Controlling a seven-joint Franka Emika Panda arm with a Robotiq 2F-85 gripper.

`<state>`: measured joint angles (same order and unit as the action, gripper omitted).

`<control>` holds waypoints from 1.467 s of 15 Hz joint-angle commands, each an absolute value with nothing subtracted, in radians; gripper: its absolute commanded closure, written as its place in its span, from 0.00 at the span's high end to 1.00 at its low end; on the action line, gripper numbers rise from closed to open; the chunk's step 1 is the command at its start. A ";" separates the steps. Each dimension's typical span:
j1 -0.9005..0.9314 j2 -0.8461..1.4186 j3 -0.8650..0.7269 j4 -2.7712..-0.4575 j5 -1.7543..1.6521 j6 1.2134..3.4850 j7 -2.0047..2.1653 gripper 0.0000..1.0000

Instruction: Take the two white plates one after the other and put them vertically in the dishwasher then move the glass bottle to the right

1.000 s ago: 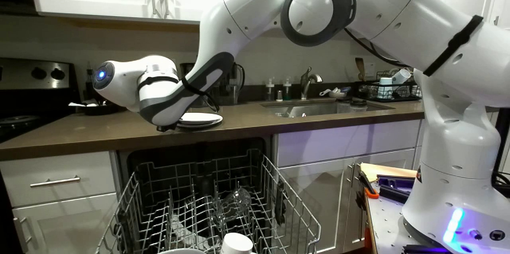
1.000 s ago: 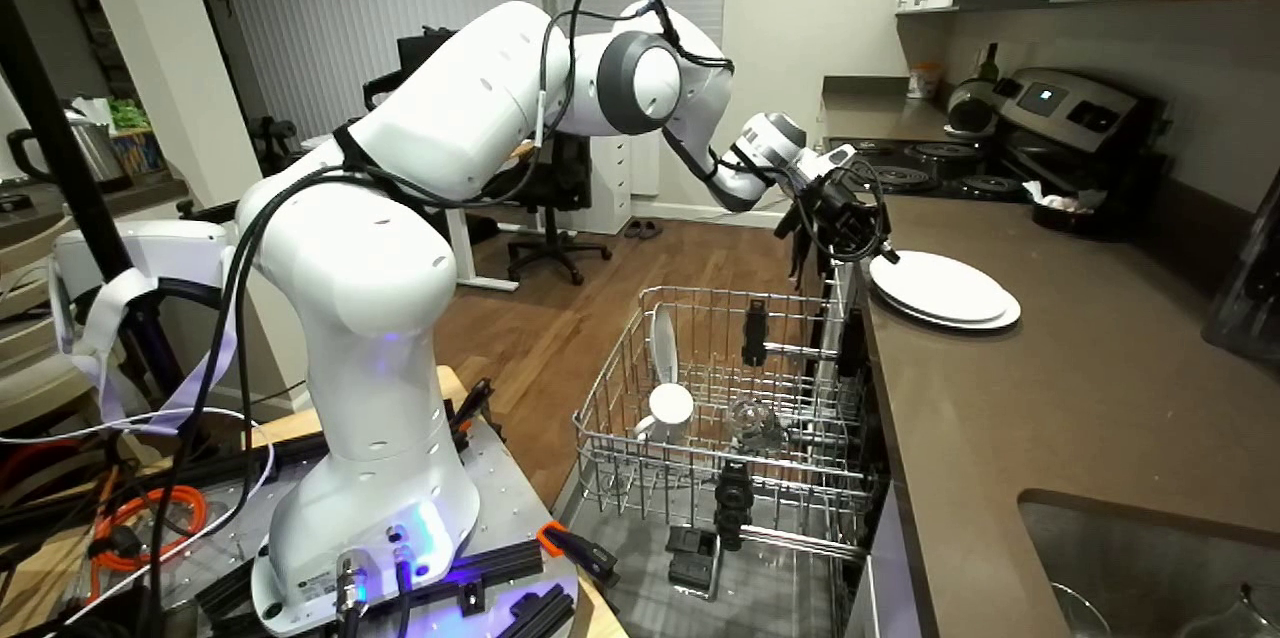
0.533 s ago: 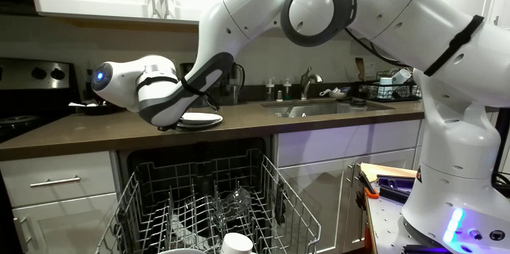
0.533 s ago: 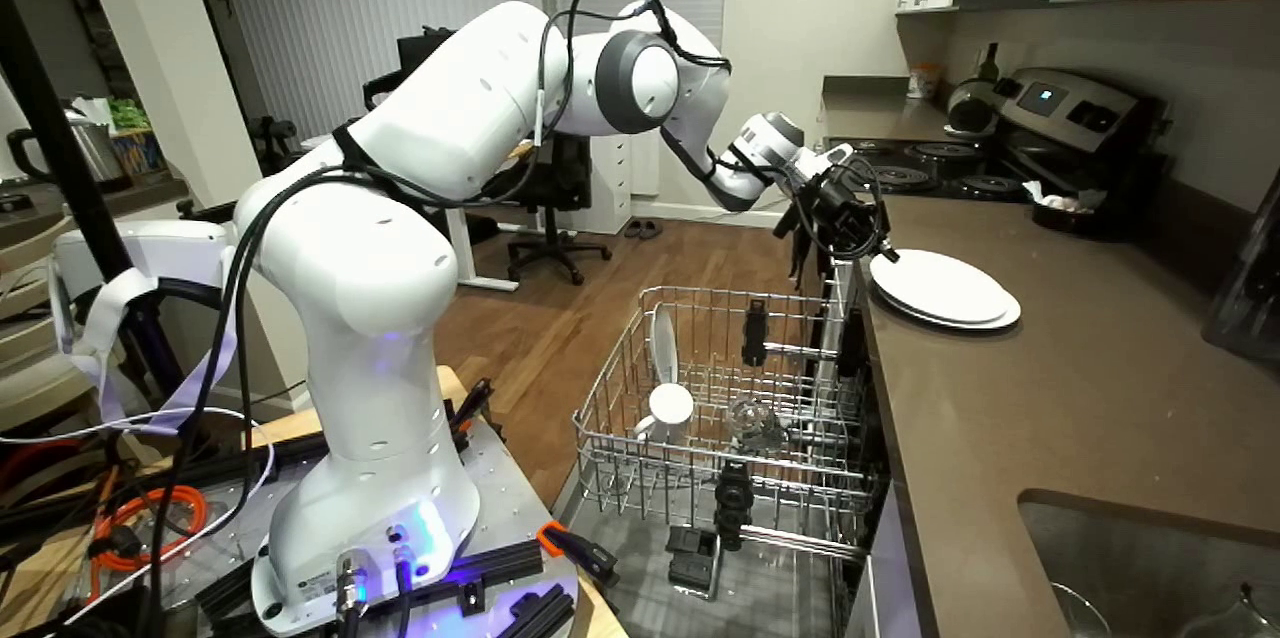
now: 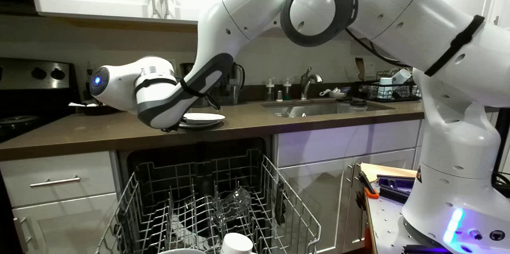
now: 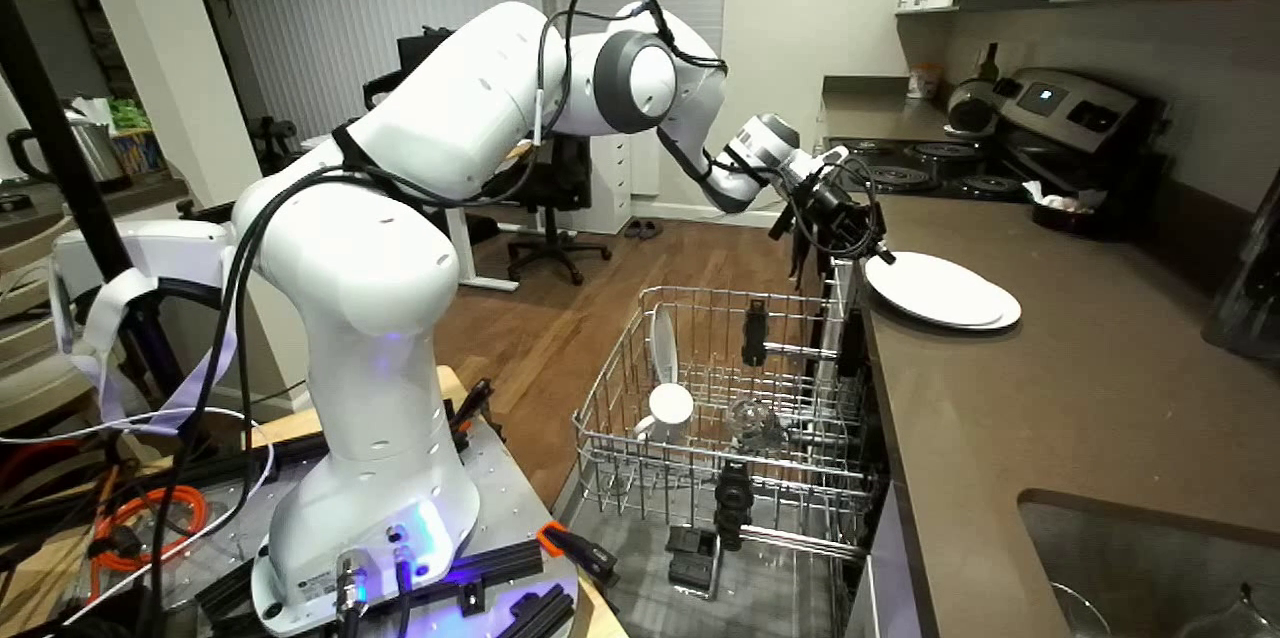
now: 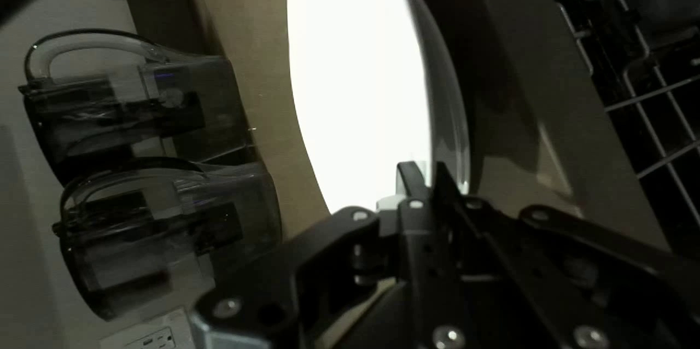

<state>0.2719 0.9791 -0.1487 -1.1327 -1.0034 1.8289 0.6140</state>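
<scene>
Gripper (image 7: 430, 176) closed on the rim of the upper white plate (image 7: 361, 81): in the wrist view one dark finger (image 7: 411, 180) lies against the bright upper face and one on the shadowed side beneath. The upper white plate overlies the lower white plate (image 6: 1011, 314), set slightly off centre toward the gripper; whether its held edge is raised cannot be told. The lower white plate rests on the brown counter (image 6: 1080, 398), near the front edge. In an exterior view the white arm (image 5: 243, 11) largely hides the gripper and covers part of both plates. Across the counter from the plates, two clear jugs (image 7: 131, 108) stand side by side. Below the counter edge, the dishwasher (image 5: 171, 152) is open, its wire rack (image 5: 290, 189) standing out in front; the rack bears a white dish (image 6: 663, 343) on edge, a white mug (image 6: 670, 404) just beside it, and a clear glass vessel (image 6: 755, 421) near the mug. Farther along the counter, in both exterior views, appear the sink (image 6: 1150, 528) to one side of the plates and the stove (image 6: 938, 172) to the other.
</scene>
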 commanded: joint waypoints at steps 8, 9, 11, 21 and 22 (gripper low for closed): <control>0.317 0.957 -0.162 -1.152 -1.078 1.759 0.637 0.04; 0.318 0.955 -0.160 -1.154 -1.082 1.755 0.639 0.04; 0.322 0.951 -0.158 -1.159 -1.085 1.745 0.640 0.04; 0.372 0.874 -0.134 -1.265 -1.097 1.668 0.693 0.04; 0.378 0.860 -0.130 -1.286 -1.099 1.660 0.703 0.04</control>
<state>0.3497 0.9461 -0.1397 -1.1785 -1.0556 1.7079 0.6557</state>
